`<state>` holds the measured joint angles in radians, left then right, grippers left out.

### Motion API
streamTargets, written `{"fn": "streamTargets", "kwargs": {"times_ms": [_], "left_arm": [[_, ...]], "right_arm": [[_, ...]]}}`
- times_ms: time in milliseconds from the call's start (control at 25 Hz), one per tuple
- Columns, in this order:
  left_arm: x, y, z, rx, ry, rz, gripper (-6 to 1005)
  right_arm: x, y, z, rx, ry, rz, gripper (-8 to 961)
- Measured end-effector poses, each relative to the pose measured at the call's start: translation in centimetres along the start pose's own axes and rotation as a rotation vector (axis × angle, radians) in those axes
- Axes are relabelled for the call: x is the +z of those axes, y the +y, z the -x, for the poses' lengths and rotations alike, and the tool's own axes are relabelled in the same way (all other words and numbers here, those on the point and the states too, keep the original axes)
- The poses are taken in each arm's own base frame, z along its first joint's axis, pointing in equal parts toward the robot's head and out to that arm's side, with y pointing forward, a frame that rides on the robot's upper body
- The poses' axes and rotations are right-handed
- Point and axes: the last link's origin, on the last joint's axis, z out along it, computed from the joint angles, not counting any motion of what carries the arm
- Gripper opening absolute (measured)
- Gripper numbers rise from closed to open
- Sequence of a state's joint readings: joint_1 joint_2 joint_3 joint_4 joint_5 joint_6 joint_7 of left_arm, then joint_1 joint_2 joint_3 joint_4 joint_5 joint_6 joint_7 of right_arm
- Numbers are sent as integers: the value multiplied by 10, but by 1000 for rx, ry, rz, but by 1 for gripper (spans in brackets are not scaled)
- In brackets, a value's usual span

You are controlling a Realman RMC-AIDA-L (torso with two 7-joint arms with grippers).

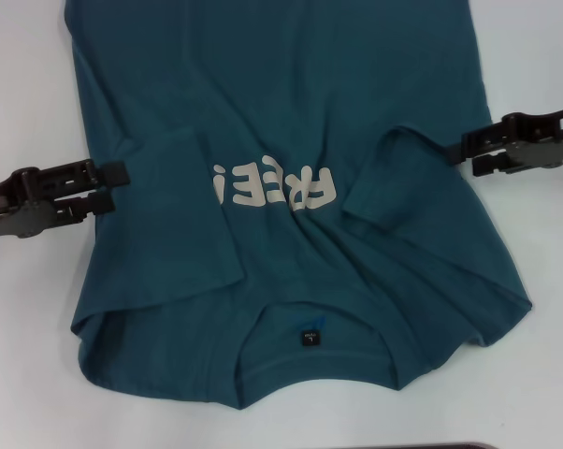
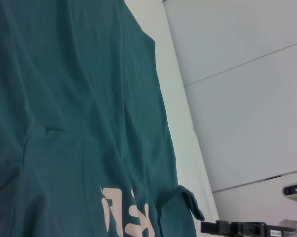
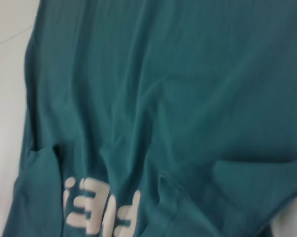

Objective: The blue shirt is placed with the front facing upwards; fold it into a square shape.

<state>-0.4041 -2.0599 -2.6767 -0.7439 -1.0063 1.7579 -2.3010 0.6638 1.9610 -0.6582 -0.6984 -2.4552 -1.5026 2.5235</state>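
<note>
The left gripper [image 1: 121, 174] sits at the left edge of the blue shirt [image 1: 291, 112], level with the chest lettering, its fingers open, with nothing visibly between them; whether the tips touch the cloth is hard to tell. Across the shirt, the right gripper [image 1: 454, 148] mirrors it at the opposite edge, fingers partly open and apparently holding nothing. Between the two grippers both sleeves lie folded inward over the chest, the left one reaching the end of the cream lettering [image 1: 277, 185]. The shirt lies flat on the white table [image 1: 20, 84], its long axis running away from the robot, collar and dark neck label [image 1: 310, 336] nearest the body; the hem is cut off at the far edge of the head view. The left wrist view shows the folded sleeve's corner and the right gripper [image 2: 204, 227] beyond it, which the right wrist view does not; neither wrist view shows its own fingers.
</note>
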Motion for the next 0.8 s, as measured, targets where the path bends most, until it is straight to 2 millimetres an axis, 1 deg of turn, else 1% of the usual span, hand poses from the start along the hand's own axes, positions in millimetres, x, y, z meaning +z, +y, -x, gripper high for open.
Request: {"fn": "streamTargets", "kwargs": {"times_ms": [200, 360, 640, 800], "left_arm": [[0, 0, 0, 0, 1, 0, 814], [-1, -1, 1, -1, 3, -2, 813], [-2, -2, 2, 0, 5, -3, 812], [-2, -2, 2, -1, 5, -3, 813]], "right_arm": [[16, 0, 5, -4, -53, -34, 641], [25, 1, 9, -2, -95, -42, 641], [26, 6, 22, 2, -201, 0, 640], [24, 7, 25, 11, -229, 14, 640]]}}
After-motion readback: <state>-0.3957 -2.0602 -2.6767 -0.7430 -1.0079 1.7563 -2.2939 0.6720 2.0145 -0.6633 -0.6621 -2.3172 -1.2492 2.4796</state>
